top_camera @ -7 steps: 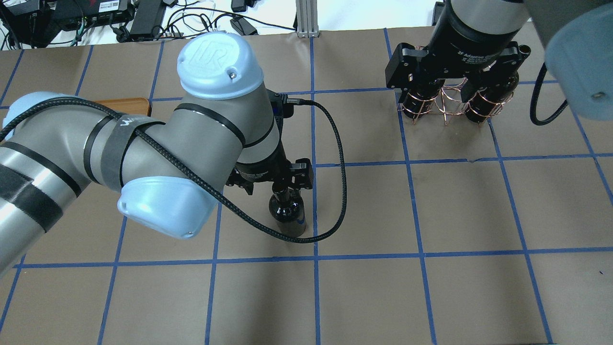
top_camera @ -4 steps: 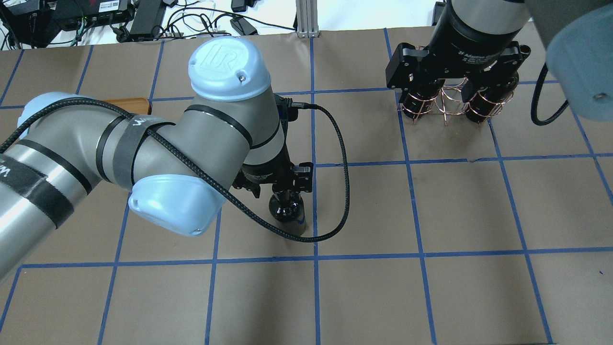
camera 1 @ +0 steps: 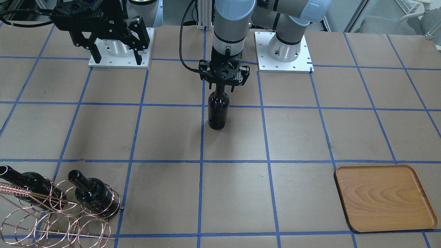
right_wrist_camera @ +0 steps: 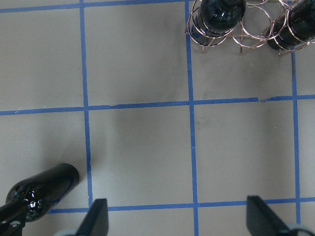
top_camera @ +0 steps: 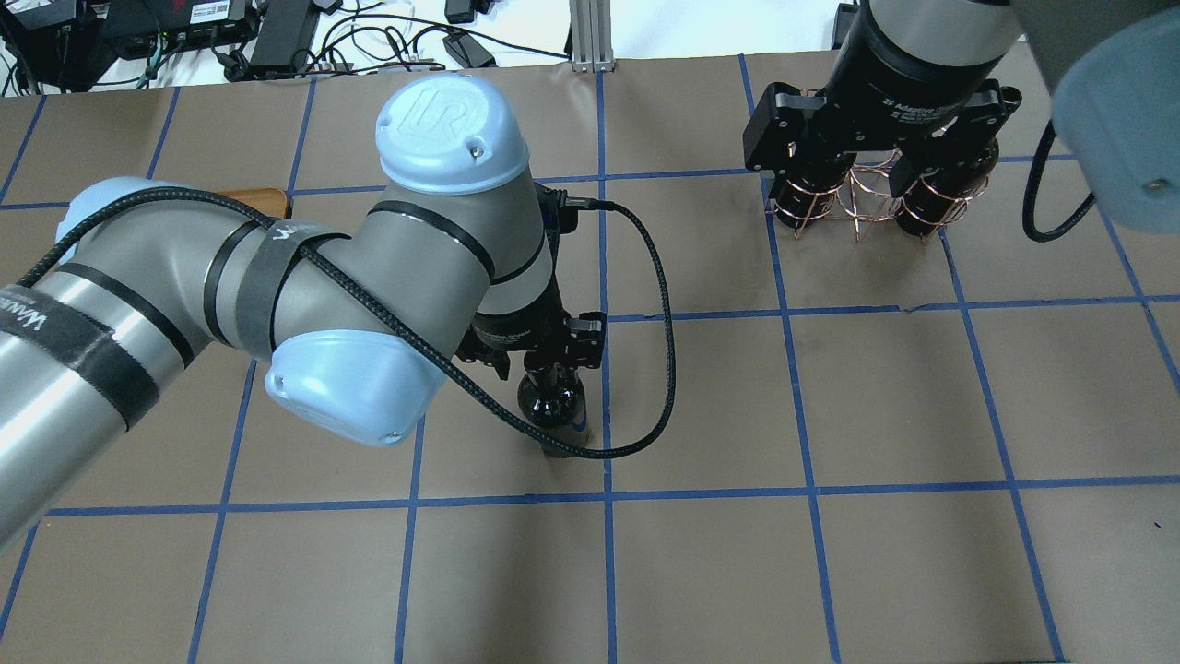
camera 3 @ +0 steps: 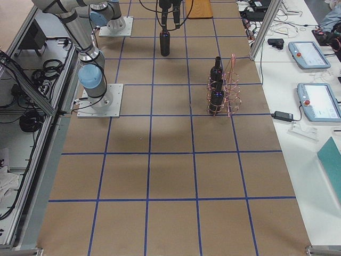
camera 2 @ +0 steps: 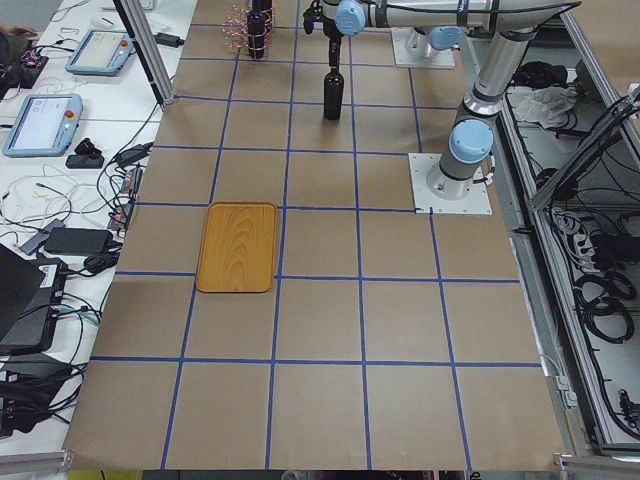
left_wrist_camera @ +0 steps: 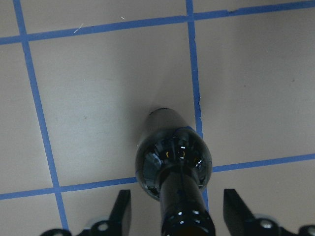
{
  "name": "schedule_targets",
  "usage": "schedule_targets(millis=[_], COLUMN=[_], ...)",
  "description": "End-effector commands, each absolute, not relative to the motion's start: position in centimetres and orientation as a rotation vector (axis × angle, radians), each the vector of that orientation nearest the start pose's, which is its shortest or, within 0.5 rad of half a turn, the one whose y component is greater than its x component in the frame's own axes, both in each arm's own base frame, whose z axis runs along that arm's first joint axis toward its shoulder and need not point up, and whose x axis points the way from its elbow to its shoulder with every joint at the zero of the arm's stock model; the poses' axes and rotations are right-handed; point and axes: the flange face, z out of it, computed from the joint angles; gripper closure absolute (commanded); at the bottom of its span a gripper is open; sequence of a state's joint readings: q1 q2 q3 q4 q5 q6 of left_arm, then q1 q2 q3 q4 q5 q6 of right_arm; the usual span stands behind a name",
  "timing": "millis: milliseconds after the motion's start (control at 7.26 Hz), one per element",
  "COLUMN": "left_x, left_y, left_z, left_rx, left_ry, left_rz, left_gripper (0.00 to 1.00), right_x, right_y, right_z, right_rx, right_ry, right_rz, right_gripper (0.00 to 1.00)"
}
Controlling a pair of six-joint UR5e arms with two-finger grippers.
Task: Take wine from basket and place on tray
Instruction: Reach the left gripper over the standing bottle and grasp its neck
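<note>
One black wine bottle (camera 1: 217,110) stands upright on the brown table near its middle; it also shows in the overhead view (top_camera: 551,406). My left gripper (left_wrist_camera: 177,216) straddles its neck from above, and its fingers (left_wrist_camera: 121,211) stand open with a gap on each side of the neck. Two more bottles (camera 1: 91,196) (camera 1: 24,182) lie in the copper wire basket (camera 1: 51,213). My right gripper (top_camera: 876,138) hangs open and empty high above the bare table. The wooden tray (camera 1: 382,196) lies empty on the robot's left side.
Two white arm base plates (camera 1: 284,51) sit at the robot's edge of the table. Blue tape lines grid the brown paper. A black cable (top_camera: 659,314) loops from my left wrist beside the standing bottle. Electronics and cables lie beyond the far edge (top_camera: 277,37).
My left arm's upper joints have swung a little to the right while its gripper stays over the standing bottle's neck. The bottle and the right arm have not moved.
</note>
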State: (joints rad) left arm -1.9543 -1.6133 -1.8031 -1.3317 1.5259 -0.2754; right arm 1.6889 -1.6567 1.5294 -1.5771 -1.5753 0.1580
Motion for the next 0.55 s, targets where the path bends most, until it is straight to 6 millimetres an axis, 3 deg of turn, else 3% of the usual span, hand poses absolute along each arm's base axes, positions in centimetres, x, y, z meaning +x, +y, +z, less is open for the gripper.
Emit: schedule_targets(millis=[0, 413], left_x=[-31.2, -31.04], left_y=[-40.49, -40.48], left_z=[37.81, 38.46], left_rx=[0.184, 0.194], left_ry=[3.169, 3.171], left_rz=[0.072, 0.062], left_gripper=[0.96, 1.0], right_x=[18.67, 18.67], right_y=[-44.57, -44.57], right_z=[55.03, 55.03], right_rx=[0.063, 0.063], right_ry=[3.12, 3.12], right_rz=[-0.208, -0.208], right_gripper=[0.0, 0.0])
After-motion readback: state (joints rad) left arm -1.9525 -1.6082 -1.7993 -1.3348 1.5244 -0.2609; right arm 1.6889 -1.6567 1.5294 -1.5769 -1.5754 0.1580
